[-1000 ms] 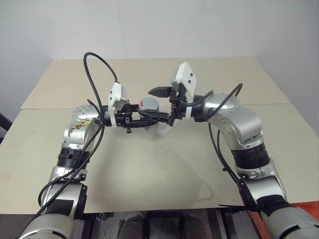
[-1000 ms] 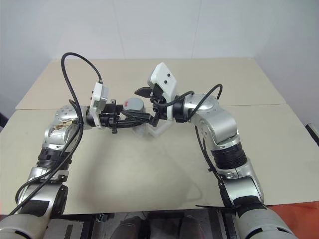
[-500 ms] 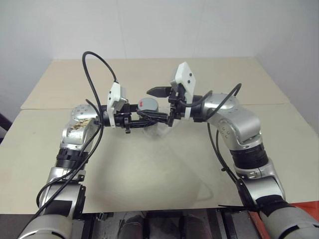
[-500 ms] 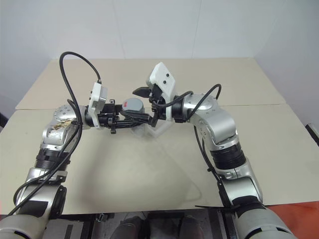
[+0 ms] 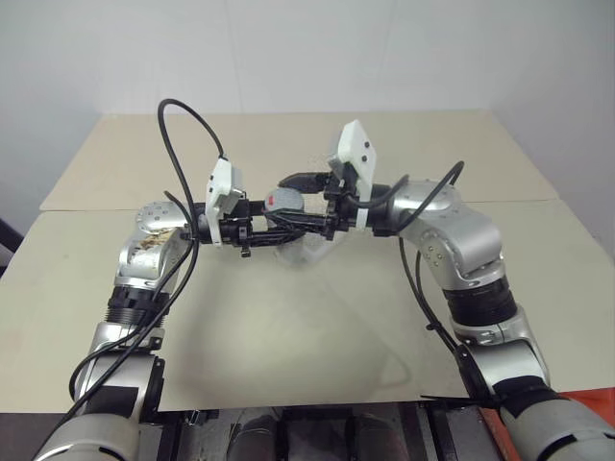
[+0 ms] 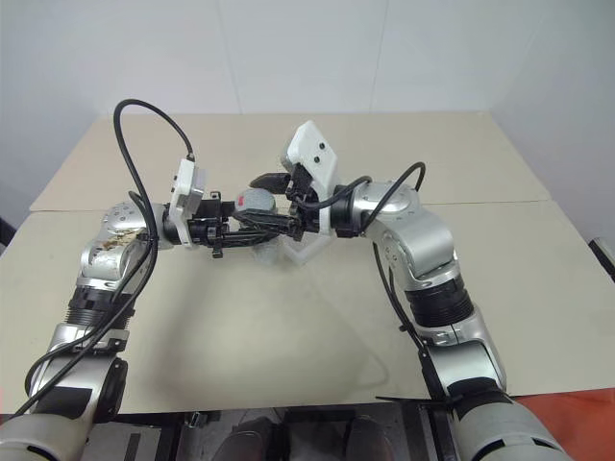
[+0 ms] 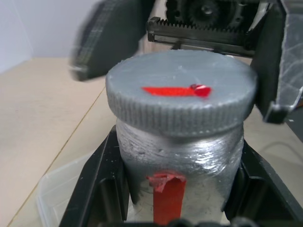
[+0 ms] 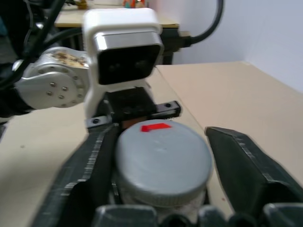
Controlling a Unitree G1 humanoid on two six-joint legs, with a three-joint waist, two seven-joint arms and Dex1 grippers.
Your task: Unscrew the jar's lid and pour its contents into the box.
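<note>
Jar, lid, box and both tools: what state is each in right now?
jar: upright, gripped, held above the box
lid: still screwed on
box: flat on the table, open side up
left tool: shut on the jar
right tool: closed in around the lid

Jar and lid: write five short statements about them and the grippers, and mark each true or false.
1. The lid sits on the jar. True.
2. The left gripper grips the jar by its body. True.
3. The jar stands on the table. False: it is held up in the air, over the box.
4. The mark on the lid is blue. False: the mark is red.
5. The right gripper has its fingers on either side of the lid. True.
</note>
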